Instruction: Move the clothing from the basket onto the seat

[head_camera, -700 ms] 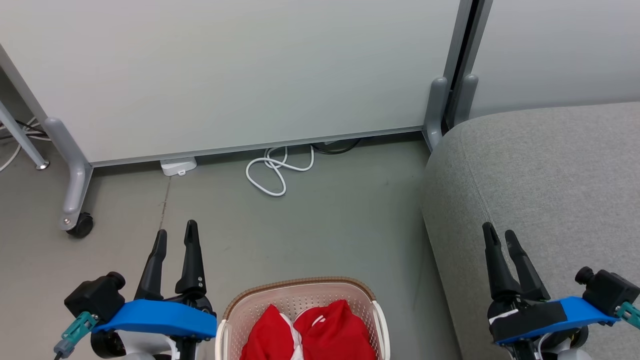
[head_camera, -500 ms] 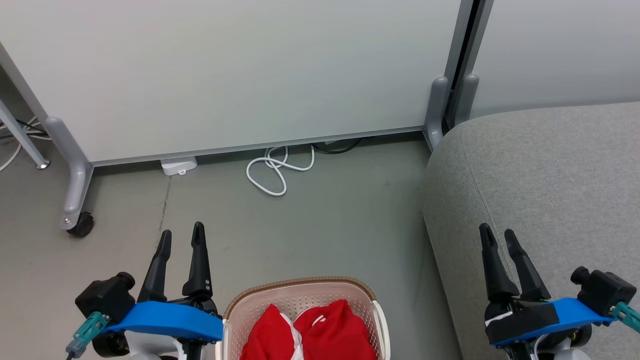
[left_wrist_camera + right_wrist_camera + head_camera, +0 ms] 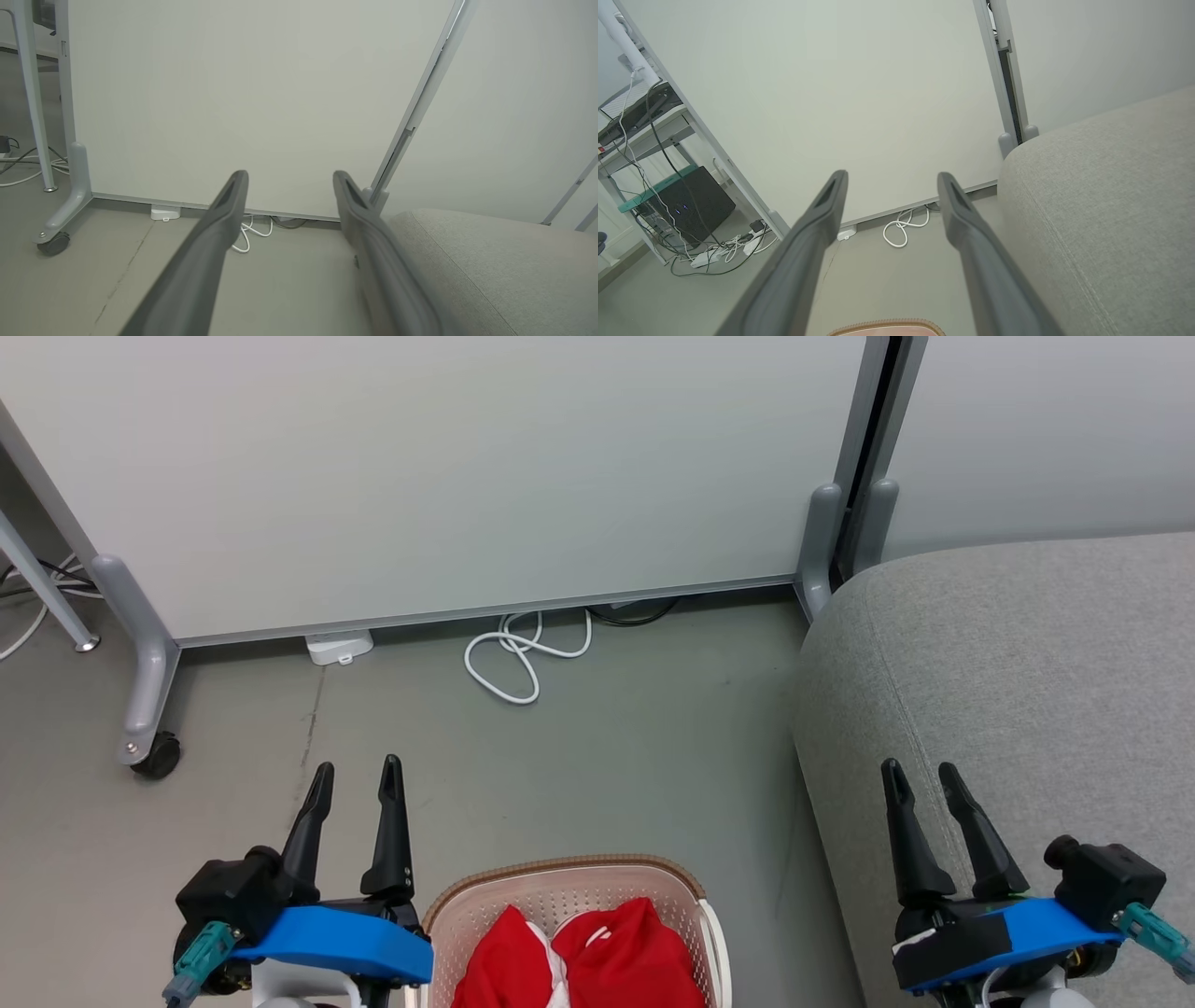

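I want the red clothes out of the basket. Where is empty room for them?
The grey seat is bare from its rounded edge back to the wall panel. The floor between the basket and the white cable is bare too. The basket is crowded with clothing.

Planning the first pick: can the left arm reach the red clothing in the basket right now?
Probably yes. The left gripper hangs just left of the basket, jaws open and empty; the red clothing lies uncovered in it, nothing between.
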Controlling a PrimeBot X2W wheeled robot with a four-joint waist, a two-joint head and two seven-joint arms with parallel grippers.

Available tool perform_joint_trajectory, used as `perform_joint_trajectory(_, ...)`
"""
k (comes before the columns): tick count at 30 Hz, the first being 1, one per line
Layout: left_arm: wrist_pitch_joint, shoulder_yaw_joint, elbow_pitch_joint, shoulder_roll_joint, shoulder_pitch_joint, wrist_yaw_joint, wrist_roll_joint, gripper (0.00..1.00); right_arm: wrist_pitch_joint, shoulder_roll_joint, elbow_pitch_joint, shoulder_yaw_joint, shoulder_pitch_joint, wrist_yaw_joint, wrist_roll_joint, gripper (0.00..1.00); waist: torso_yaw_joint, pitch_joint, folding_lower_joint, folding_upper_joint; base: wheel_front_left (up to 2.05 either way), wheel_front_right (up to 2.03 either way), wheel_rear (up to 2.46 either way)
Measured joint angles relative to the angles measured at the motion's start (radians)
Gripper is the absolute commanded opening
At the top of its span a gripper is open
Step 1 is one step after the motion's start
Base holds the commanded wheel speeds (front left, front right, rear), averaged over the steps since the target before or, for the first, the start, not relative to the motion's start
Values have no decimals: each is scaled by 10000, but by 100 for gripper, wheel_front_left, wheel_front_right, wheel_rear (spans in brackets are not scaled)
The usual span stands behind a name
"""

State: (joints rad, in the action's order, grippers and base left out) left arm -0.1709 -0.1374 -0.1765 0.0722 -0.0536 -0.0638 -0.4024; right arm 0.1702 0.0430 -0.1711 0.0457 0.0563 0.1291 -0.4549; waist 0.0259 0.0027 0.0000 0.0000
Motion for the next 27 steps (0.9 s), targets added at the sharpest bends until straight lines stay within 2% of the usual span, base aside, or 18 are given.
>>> perform_joint_trajectory(27,-600,-174,-222,23,10,-148,2301,100,616,25,-314,-219,-33,2,2642,100,162,-62,0,0,0,0,0)
